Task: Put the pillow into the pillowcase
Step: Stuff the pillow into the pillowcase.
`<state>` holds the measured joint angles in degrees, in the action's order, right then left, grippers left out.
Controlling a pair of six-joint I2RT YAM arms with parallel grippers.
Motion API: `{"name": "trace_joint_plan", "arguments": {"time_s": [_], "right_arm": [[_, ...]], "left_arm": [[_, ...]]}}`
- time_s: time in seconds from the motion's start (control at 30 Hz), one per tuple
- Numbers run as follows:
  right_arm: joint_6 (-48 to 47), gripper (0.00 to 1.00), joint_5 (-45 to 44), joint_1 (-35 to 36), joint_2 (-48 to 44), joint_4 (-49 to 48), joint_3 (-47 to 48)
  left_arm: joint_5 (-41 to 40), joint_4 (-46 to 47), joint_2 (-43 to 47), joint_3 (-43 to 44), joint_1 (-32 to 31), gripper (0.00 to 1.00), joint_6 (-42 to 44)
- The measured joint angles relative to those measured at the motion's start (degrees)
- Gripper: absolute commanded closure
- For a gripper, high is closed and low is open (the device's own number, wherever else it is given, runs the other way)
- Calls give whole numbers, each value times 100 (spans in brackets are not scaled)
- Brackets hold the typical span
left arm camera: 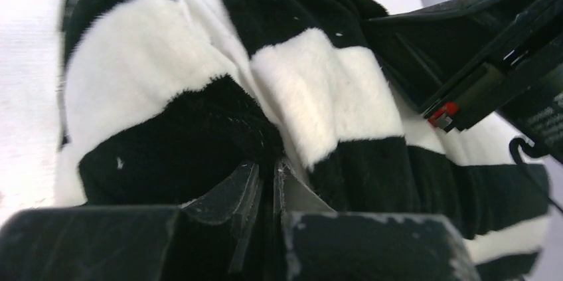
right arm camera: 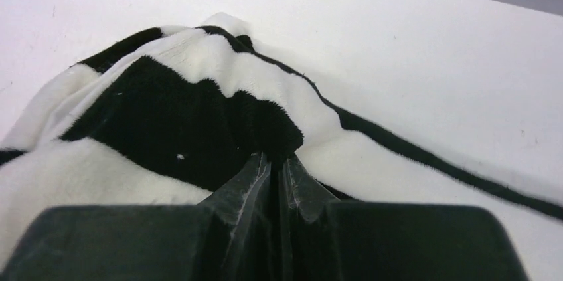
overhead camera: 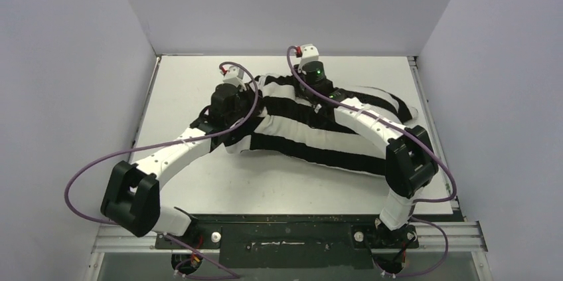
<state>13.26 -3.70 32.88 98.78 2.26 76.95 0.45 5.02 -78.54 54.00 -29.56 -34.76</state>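
The black-and-white striped pillowcase (overhead camera: 312, 138) is held up well above the table at its left end by both my grippers, the rest stretching to the right. The pillow is hidden; no plain off-white fabric shows in any view. My left gripper (overhead camera: 230, 112) is at the pillowcase's left end, and in the left wrist view it (left arm camera: 269, 169) is shut on a black fold of the pillowcase (left arm camera: 319, 88). At the far top edge my right gripper (overhead camera: 317, 97) holds up the cloth. In the right wrist view it (right arm camera: 277, 161) is shut on a bunched black stripe of the pillowcase (right arm camera: 166, 115).
The white table (overhead camera: 265, 188) is boxed in by pale walls on the left, right and back. The right arm's black gripper body (left arm camera: 478, 62) stands close to the left gripper's right side. White tabletop (right arm camera: 431, 62) lies beyond the pillowcase's far edge.
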Motion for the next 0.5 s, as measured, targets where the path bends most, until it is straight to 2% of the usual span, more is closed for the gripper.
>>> {"name": "trace_joint_plan", "arguments": {"time_s": [0.07, 0.2, 0.4, 0.43, 0.47, 0.5], "right_arm": [[-61, 100, -310, 197, 219, 79, 343], [149, 100, -737, 507, 208, -103, 337], [459, 100, -723, 468, 205, -269, 378], [487, 97, -616, 400, 219, -280, 404], [509, 88, -503, 310, 238, -273, 444], [518, 78, -400, 212, 275, -243, 501]], "left_arm": [[46, 337, -258, 2, -11, 100, -236], [225, 817, -684, 2, -42, 100, -695], [181, 1235, -999, -35, -197, 100, -905], [155, 1373, -1075, -74, -219, 100, -946], [146, 1502, -1139, -116, -227, 100, -981], [149, 1692, -1220, -179, -236, 94, -1027]]}}
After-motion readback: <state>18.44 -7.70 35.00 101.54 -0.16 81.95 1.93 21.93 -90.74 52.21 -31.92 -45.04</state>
